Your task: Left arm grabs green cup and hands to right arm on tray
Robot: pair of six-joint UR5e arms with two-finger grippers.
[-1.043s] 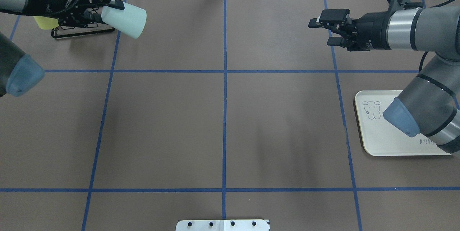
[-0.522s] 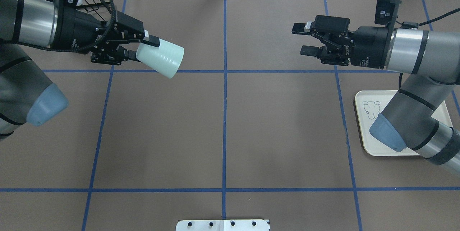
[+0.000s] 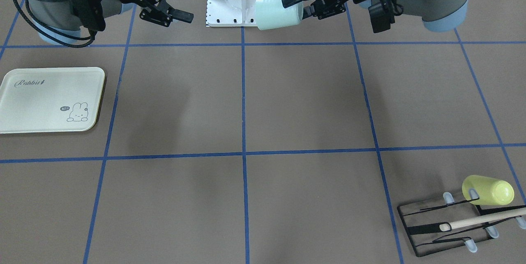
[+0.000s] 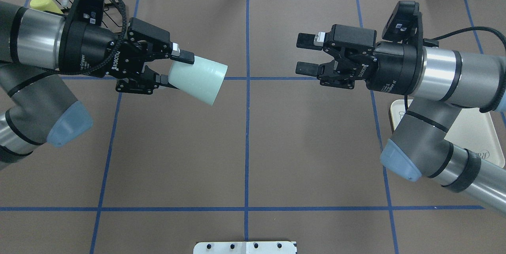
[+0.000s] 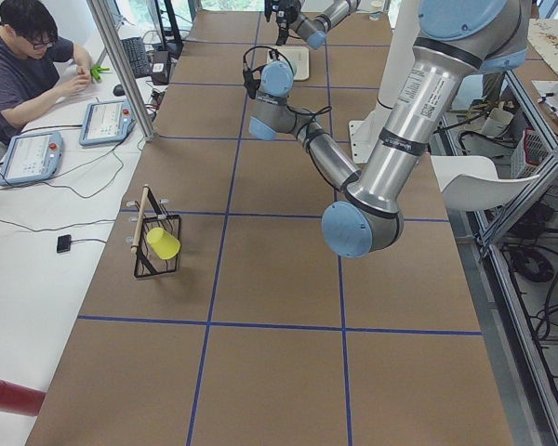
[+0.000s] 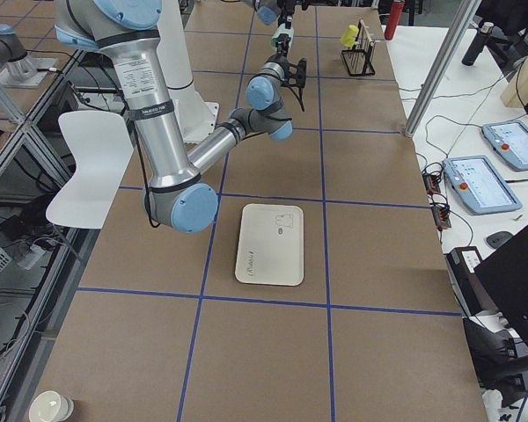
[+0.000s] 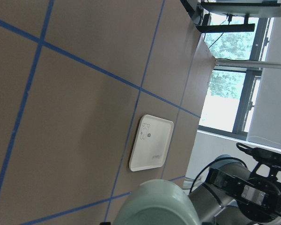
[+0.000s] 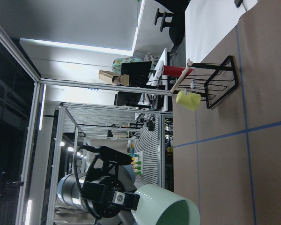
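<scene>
Now, your left gripper [image 4: 176,69] is clamping narrow base end of green cup [image 4: 199,81], one finger on far side, one on near side. Cup is hanging sideways above table [image 4: 245,147], left of centre line, open mouth facing right. Right gripper [image 4: 305,54] is gaping wide, gripping nothing, pointing at cup from well apart. Tray [image 3: 41,104] is lying flat at table's right end, partly under right arm [image 4: 446,76]. Yellow-green cup [image 3: 489,190] is sitting tipped on black rack [image 3: 431,227] at far left corner.
</scene>
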